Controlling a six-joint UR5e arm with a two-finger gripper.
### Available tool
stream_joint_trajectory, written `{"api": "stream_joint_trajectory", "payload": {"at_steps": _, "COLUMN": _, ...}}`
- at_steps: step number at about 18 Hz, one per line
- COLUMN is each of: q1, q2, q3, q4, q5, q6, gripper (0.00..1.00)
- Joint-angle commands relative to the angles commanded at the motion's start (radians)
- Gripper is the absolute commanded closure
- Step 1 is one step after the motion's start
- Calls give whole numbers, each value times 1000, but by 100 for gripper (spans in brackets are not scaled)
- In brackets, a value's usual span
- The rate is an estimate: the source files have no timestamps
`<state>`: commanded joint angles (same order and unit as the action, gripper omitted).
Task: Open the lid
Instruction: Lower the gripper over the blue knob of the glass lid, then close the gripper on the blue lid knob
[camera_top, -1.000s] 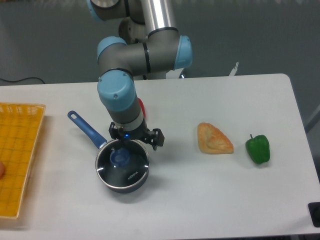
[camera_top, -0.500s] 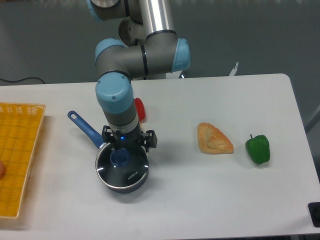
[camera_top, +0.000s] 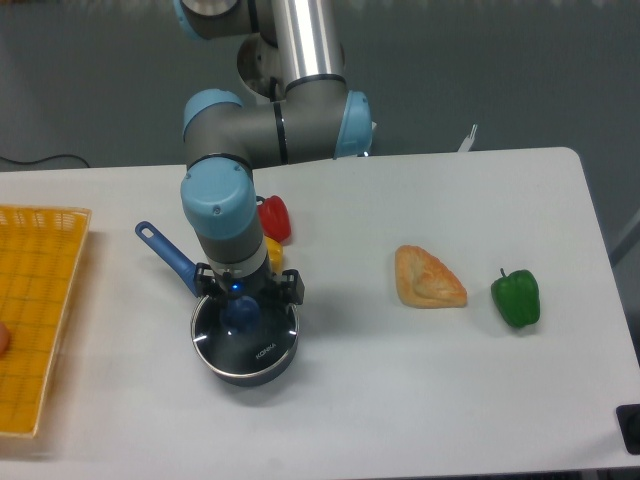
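The round glass lid (camera_top: 256, 346) with its blue knob (camera_top: 241, 314) lies on the dark saucepan (camera_top: 245, 372), whose long blue handle (camera_top: 168, 253) points back left. My gripper (camera_top: 241, 302) hangs straight down over the knob, its body hiding the fingertips. Whether the fingers touch the knob or stand apart from it does not show.
A red pepper (camera_top: 274, 217) and a yellow item (camera_top: 273, 254) lie just behind the arm's wrist. A pastry (camera_top: 428, 278) and a green pepper (camera_top: 516, 296) rest to the right. A yellow basket (camera_top: 35, 310) sits at the left edge.
The gripper has shifted left over the knob, uncovering the red pepper and the yellow item behind it. The lid and pan have not moved.
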<state>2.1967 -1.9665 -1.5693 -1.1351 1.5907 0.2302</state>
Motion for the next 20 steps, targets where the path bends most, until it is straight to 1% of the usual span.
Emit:
{"api": "stream_joint_trajectory", "payload": {"at_steps": 3, "q1": -3, "q2": -17, "q3": 14, "q4": 0, "q5": 0, "q6": -18, "gripper": 0}}
{"api": "stream_joint_trajectory", "payload": {"at_steps": 9, "q1": -17, "q2": -34, "q3": 15, "q4": 0, "q5": 0, "q6": -26, "gripper": 0}}
{"api": "stream_joint_trajectory", "payload": {"at_steps": 12, "q1": -17, "q2": -34, "q3": 15, "q4": 0, "q5": -2, "q6": -31, "gripper": 0}}
{"api": "stream_joint_trajectory", "payload": {"at_steps": 17, "q1": -17, "q2": -37, "q3": 8, "q4": -2, "q5": -49, "q6": -28, "gripper": 0}}
{"api": "stream_joint_trajectory", "payload": {"at_steps": 20, "q1": -17, "q2": -35, "q3": 3, "q4": -2, "q5": -51, "q6": -25, "gripper": 0}}
